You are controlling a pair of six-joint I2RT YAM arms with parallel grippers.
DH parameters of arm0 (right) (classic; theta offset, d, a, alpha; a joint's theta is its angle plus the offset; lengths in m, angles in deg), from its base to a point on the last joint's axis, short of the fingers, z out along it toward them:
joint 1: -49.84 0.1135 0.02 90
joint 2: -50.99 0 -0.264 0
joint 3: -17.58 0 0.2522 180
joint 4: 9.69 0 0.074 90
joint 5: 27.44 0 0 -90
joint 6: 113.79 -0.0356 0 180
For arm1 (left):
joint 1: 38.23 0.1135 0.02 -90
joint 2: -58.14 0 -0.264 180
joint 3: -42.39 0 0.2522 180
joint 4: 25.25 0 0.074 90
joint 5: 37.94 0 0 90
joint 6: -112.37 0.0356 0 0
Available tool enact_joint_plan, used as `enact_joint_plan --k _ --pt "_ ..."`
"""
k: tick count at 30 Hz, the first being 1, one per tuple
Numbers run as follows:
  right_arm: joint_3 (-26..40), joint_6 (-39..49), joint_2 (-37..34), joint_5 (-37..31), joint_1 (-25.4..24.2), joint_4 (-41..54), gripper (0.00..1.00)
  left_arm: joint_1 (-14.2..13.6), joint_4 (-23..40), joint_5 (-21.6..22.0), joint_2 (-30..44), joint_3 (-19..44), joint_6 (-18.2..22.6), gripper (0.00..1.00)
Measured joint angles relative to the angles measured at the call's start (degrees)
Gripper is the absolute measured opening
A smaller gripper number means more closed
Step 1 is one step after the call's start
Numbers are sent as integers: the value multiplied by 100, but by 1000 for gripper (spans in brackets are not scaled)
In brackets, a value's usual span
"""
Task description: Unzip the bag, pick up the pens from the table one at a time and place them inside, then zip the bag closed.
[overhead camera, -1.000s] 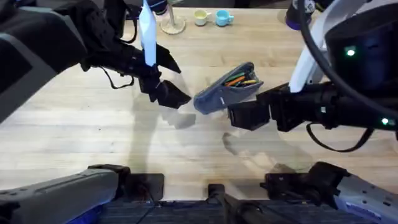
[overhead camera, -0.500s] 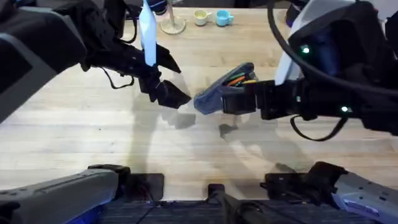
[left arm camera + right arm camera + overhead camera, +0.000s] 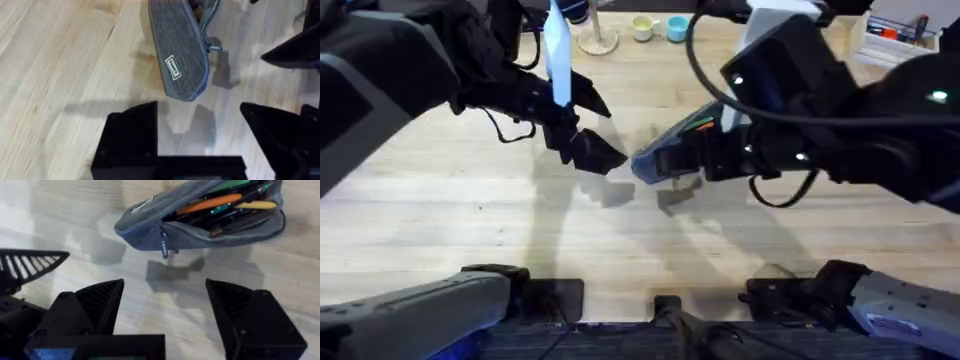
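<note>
A grey fabric pencil pouch (image 3: 665, 150) lay near the middle of a pale butcher-block desk (image 3: 440, 210). Its long axis ran diagonally in the overhead view, the closed rounded end pointing toward the lower left and the other end rising toward the upper right under the right arm. The zipper along its top was open, and orange and green pens (image 3: 220, 202) lay inside, lined up with the pouch's length. A small zipper pull (image 3: 164, 247) hung at the rounded end.

The left gripper (image 3: 588, 150) hovered just beside that rounded end, its black fingers (image 3: 131, 132) spread wide apart and holding nothing. The right gripper (image 3: 675, 165) hung just in front of the pouch's long side, its fingers (image 3: 95, 302) also spread wide and empty.

Bare wood stretched broadly across the near half of the desk and out to the left edge. Along the far edge stood a yellow cup (image 3: 642, 28), a blue cup (image 3: 678, 29) and a round wooden base (image 3: 598, 42), all well apart from the pouch.
</note>
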Motion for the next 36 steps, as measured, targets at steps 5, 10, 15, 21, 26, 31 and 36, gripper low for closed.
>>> enact_joint_plan --k 5,10,15,21,26,31,36 --pt "0 -2 -270 0 0 -267 997 0 -2 0 0 0 0 993" --pt "0 -2 -610 -2 0 -468 997 0 0 0 0 0 0 993" --pt "0 -2 -959 -1 0 -621 994 0 -2 0 0 0 0 993" --pt "0 -5 -1257 -220 4 -785 932 0 -2 0 0 0 0 993" --pt "0 -36 -1387 -500 4 -1038 880 0 -1 0 0 0 0 993" --pt "0 -51 -1468 -574 8 -1297 697 0 0 0 0 0 0 993" --pt "0 -83 -1605 -577 18 -1398 327 0 -1 0 0 0 0 993"
